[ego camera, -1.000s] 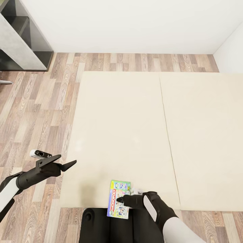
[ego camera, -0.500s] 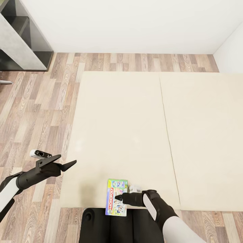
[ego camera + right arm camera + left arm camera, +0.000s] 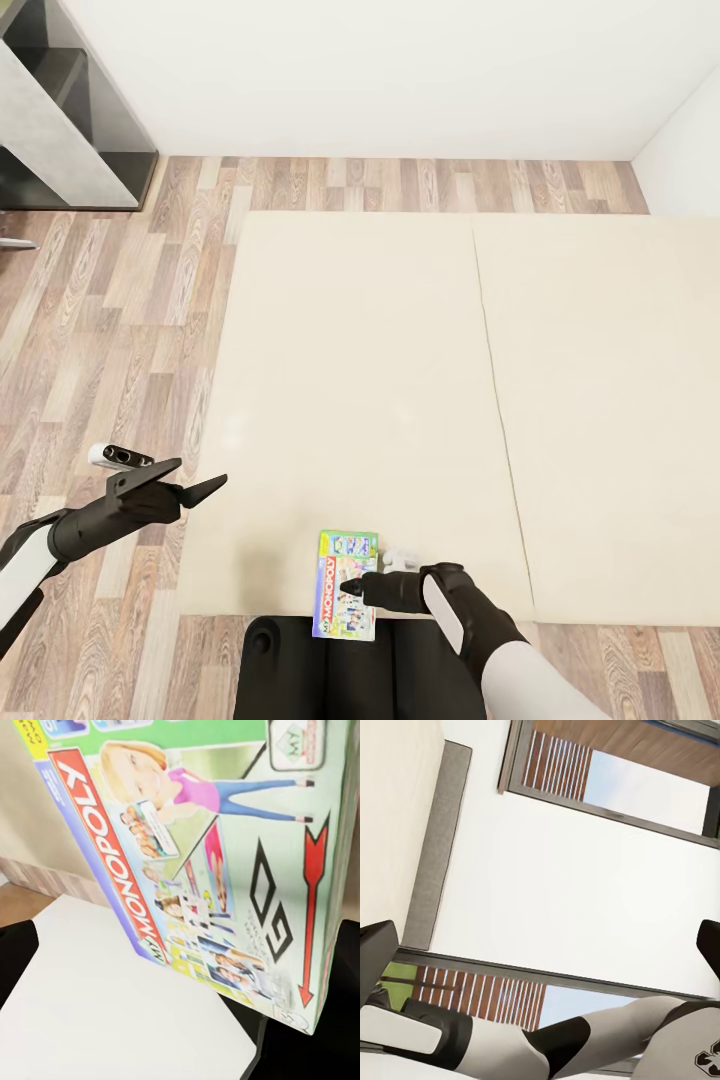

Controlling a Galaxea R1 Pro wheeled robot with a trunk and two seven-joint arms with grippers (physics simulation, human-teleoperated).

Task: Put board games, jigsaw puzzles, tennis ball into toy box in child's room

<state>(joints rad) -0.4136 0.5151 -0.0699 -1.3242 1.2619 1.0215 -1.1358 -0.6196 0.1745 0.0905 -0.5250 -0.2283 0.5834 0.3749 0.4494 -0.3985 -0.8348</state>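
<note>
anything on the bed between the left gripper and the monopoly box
Nothing: in the head view, only bare cream bed lies between the left gripper and the Monopoly box.

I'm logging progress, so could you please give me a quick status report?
Left gripper open, empty, over floor. Right gripper at Monopoly box on bed edge; grip unclear. Nothing in the way.
</note>
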